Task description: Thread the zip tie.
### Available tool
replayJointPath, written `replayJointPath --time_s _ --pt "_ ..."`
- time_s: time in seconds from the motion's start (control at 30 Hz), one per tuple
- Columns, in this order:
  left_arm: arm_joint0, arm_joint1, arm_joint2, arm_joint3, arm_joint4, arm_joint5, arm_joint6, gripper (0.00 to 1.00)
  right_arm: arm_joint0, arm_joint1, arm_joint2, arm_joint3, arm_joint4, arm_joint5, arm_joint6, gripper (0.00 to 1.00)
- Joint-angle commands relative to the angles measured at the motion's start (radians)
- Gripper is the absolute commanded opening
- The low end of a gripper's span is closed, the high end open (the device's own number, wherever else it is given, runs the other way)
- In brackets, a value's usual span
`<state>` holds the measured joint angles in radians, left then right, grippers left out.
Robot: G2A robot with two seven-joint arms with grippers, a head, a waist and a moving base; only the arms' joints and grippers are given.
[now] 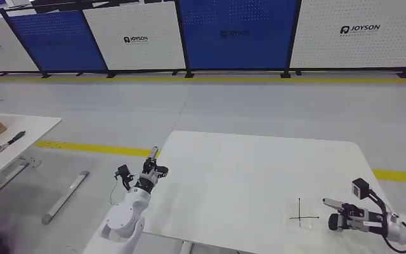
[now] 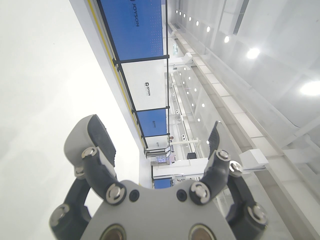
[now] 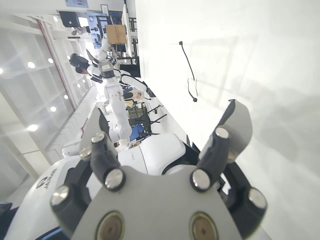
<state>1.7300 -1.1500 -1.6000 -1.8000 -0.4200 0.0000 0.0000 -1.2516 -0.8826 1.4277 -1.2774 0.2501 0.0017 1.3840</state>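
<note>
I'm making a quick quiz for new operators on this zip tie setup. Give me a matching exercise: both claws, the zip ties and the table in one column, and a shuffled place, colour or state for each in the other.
Column one
1. left claw
2. right claw
3. zip ties
4. table

Column two
A. black, lying on the tabletop
B. white, bearing the task's things
C. open and empty, at the tabletop's left edge
D. open and empty, close to the black strips

Pairs: 1-C, 2-D, 3-A, 4-B
</note>
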Motion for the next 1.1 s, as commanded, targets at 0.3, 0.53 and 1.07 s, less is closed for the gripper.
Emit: replayJointPath --time_s 0.3,0.53,1.07 --pt "0.000 0.000 0.000 0.000 0.000 0.000 0.000 1.00 0.062 -0.003 -0.062 0.049 0.016 0.006 -0.002 1.00" --pt "0.000 0.000 0.000 0.000 0.000 0.000 0.000 1.00 0.055 -0.004 -0.072 0.042 -0.003 0.009 -0.041 1.00" --pt "0.000 0.000 0.000 0.000 0.000 0.000 0.000 1.00 0.059 0.000 -0.095 0.079 0.006 -0.008 -0.020 0.42"
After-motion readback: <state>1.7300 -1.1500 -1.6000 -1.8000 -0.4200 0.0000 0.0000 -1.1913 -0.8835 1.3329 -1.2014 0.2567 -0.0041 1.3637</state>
